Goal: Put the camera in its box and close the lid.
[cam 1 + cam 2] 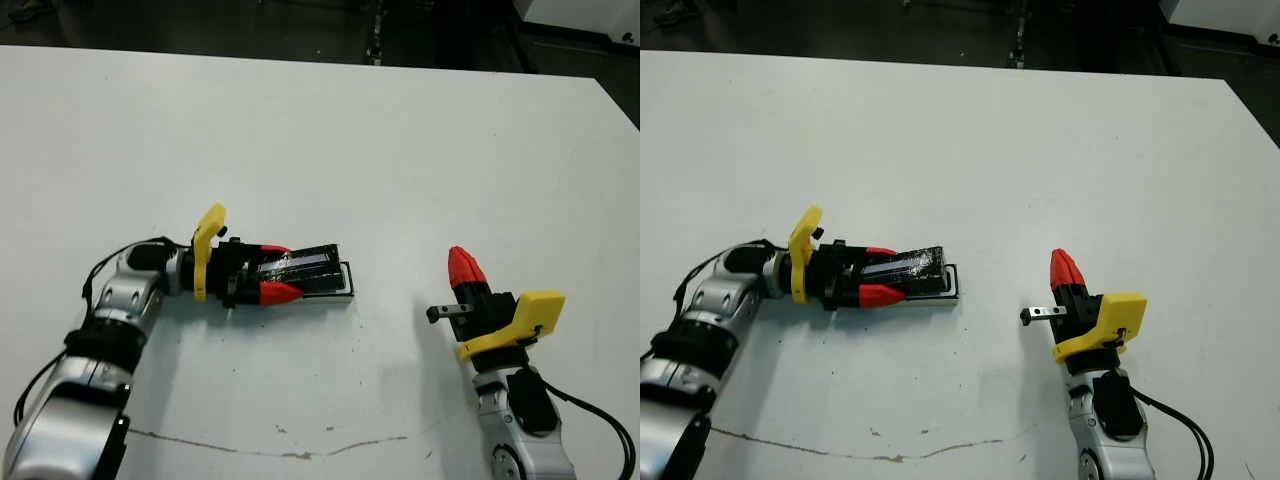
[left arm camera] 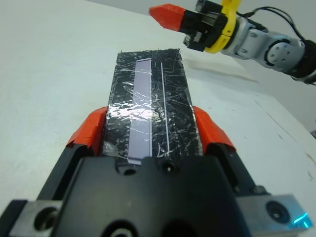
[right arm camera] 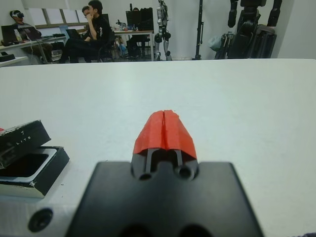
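While one left pincer [image 1: 272,270] grips one lid [image 1: 298,268]; one box [image 1: 345,283] lies beneath.

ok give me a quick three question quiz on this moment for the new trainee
1. True or false: the right gripper is holding the camera.
2. Pick one. The left gripper has its jaws: A) on either side of the lid; B) over bare table, far from everything; C) closed around the other gripper.
3. Fill in the blank: in the right wrist view, the lid does not lie flat on the box; one side of it is ____.

Key: 1 false, its jaws are shut on nothing and it stands apart from the box. 2 A. 3 raised.
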`<state>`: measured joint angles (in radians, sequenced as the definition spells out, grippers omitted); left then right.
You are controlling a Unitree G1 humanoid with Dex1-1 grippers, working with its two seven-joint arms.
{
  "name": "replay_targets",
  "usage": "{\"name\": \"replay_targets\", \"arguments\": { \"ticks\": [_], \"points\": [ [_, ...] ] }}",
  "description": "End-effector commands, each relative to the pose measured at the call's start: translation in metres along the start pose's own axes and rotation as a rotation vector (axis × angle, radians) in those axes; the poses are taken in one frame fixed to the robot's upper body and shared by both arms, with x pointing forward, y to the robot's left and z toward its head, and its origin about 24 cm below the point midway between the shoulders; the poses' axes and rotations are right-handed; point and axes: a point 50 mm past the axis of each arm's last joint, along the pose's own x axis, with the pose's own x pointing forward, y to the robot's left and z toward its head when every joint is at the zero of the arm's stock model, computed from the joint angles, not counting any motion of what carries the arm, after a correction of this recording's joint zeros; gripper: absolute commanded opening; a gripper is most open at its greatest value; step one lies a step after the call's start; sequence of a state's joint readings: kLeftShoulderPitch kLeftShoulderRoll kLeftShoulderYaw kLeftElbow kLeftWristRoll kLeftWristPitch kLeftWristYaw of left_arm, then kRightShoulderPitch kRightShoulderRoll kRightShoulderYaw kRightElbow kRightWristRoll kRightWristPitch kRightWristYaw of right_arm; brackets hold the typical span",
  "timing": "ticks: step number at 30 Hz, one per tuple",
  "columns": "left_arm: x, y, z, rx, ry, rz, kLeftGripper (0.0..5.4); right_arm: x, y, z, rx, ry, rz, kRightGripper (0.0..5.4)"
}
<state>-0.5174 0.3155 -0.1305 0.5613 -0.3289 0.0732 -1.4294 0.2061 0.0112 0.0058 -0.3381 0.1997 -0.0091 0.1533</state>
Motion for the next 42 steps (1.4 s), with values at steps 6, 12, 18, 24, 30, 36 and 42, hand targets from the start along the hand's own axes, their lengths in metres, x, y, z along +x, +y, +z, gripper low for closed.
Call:
{"name": "replay_targets", "arguments": {
  "ticks": [6, 12, 18, 24, 30, 36, 42],
  "points": [
    [-0.005, -0.007, -0.012, -0.041, 0.034, 0.008, 3.15, -0.002, -0.002, -0.004, 0.005, 0.025, -0.005, 0.00],
    [-0.007, -0.009, -0.009, 0.001, 0.047, 0.019, 3.15, -0.002, -0.002, -0.004, -0.004, 0.025, -0.006, 0.00],
    [-0.010, -0.009, -0.009, 0.038, 0.102, 0.012, 3.15, -0.002, -0.003, -0.004, 0.002, 0.025, -0.001, 0.00],
    [-0.005, -0.011, -0.013, 0.091, 0.130, 0.028, 3.15, -0.003, -0.002, -0.004, -0.002, 0.024, -0.006, 0.00],
    [0.007, -0.014, -0.017, 0.072, 0.126, 0.027, 3.15, -0.002, -0.003, -0.004, -0.005, 0.024, -0.007, 0.00],
    [0.020, -0.015, -0.022, 0.057, 0.112, 0.008, 3.15, -0.002, -0.002, -0.003, -0.004, 0.025, -0.006, 0.00],
    [0.030, -0.015, -0.022, 0.078, 0.119, 0.007, 3.15, -0.002, -0.003, -0.003, -0.001, 0.026, -0.004, 0.00]
  ]
}}
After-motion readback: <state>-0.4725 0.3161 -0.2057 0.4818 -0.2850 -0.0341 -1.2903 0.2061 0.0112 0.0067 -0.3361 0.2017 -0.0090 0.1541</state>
